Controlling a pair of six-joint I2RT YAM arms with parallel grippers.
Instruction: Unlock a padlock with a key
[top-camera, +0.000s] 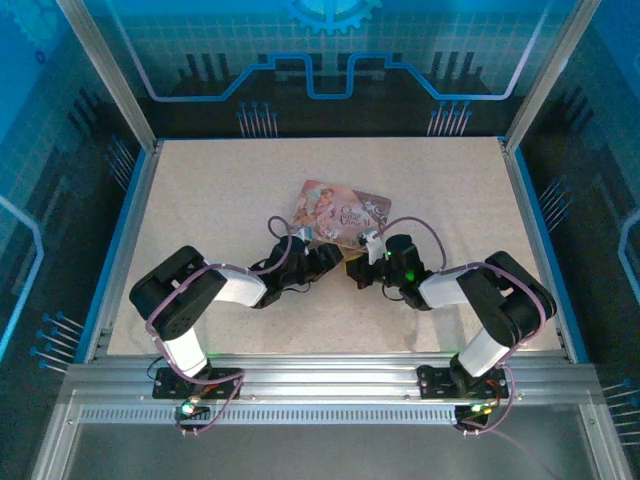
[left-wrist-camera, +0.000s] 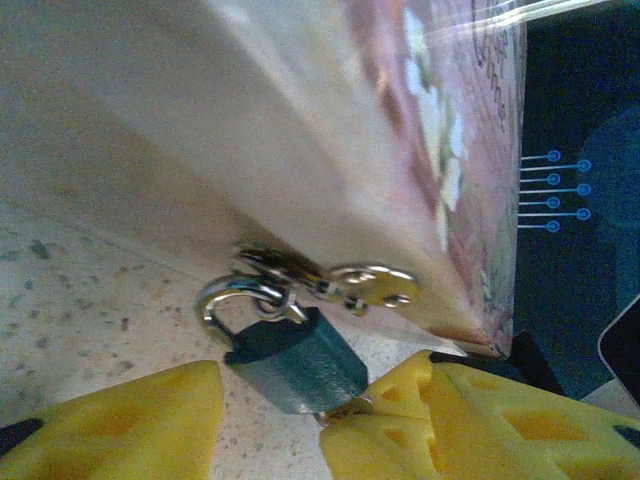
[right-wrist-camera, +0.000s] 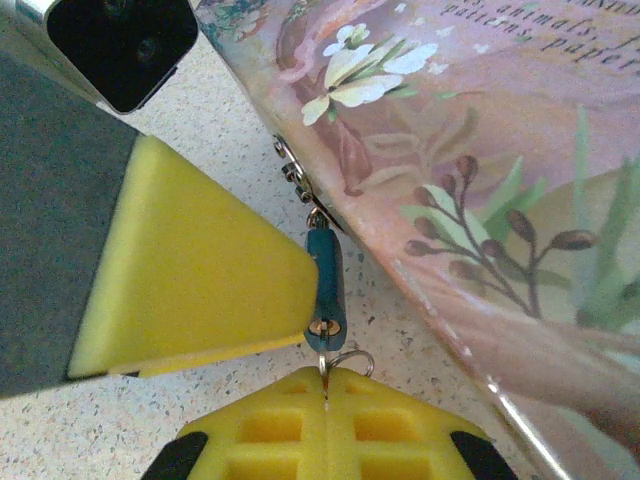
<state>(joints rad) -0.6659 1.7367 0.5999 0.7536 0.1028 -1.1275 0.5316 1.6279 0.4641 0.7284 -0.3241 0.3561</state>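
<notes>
Left gripper, jaws parted, flanks the padlock; right gripper, just beside it, is clamped on the key.

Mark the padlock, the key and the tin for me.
padlock (left-wrist-camera: 300, 362), left wrist view, blue body.
key (right-wrist-camera: 352, 351), right wrist view, its wire ring.
tin (right-wrist-camera: 480, 150), right wrist view, printed lid.

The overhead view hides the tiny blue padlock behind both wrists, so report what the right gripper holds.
Observer: The right gripper is shut on a small silvery key, its tip at the bottom of the tiny blue padlock.
Operator: Now describe the shackle.
Observer: The silvery metal shackle hangs through the clasp of the flat pink picture-printed tin; locked or not, I cannot tell.
Operator: Give me the left gripper.
Observer: It stands open, one yellow finger close beside the padlock's body.
</notes>
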